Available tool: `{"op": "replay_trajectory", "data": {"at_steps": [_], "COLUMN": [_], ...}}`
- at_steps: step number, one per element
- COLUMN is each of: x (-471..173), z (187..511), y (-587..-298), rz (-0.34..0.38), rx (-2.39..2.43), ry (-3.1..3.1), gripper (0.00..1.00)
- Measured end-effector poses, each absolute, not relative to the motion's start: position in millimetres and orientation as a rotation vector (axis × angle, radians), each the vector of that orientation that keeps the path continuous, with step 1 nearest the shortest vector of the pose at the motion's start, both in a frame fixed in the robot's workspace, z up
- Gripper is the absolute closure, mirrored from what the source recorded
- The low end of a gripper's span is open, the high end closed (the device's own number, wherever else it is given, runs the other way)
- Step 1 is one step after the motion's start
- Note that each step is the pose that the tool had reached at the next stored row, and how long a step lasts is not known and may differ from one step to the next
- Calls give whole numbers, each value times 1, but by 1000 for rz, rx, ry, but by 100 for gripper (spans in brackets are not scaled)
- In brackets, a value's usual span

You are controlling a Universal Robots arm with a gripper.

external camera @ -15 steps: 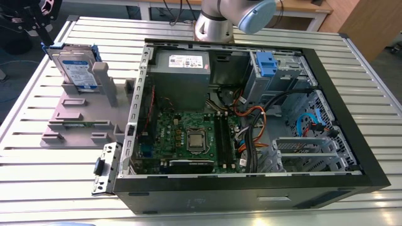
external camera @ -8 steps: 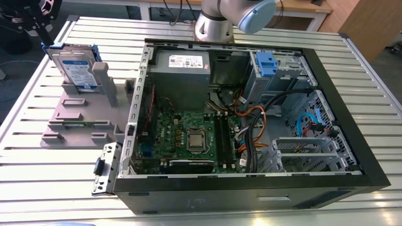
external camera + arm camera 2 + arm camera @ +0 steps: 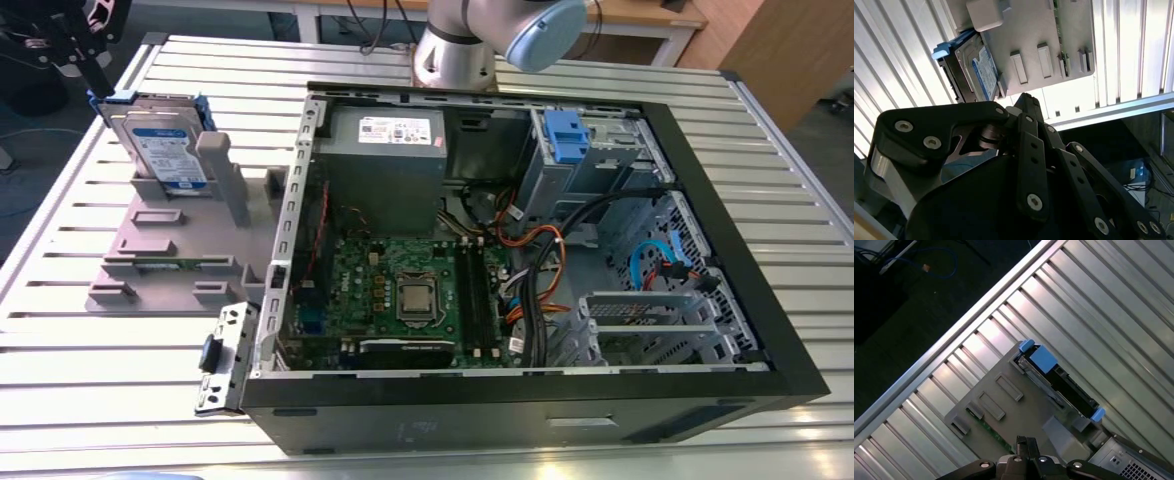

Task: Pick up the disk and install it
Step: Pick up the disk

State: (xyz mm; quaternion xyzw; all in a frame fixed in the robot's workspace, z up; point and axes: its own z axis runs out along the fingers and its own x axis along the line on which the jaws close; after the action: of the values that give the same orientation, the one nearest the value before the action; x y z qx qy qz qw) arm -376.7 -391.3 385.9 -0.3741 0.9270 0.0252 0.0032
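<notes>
Currently the disk (image 3: 163,145) stands on edge in a slot of the grey holder (image 3: 174,250), at the exterior view's left of the open computer case (image 3: 747,250). Its white label with the blue lower band faces the exterior camera, and the blue bracket (image 3: 198,105) frames its upper edge. The holder lies flat on the slatted metal bench (image 3: 107,400). The tool (image 3: 96,75) hangs above the holder, close beside the top of the disk, its fingertips drawn together with nothing between them. In both wrist views the disk (image 3: 979,75) (image 3: 1066,385) sits apart from the tool (image 3: 1026,97) (image 3: 1025,444). Inside the case, a bare blue clip (image 3: 567,135) sits in the drive bay beside the grey metal box (image 3: 387,150)
</notes>
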Motion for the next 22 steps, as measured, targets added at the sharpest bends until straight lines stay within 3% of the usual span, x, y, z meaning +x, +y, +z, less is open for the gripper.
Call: {"op": "replay_trajectory", "data": {"at_steps": [22], "x": [-377], "z": [386], "y": [-391], "rz": [79], "rx": [-1209], "ry": [2892], "gripper": [89]}}
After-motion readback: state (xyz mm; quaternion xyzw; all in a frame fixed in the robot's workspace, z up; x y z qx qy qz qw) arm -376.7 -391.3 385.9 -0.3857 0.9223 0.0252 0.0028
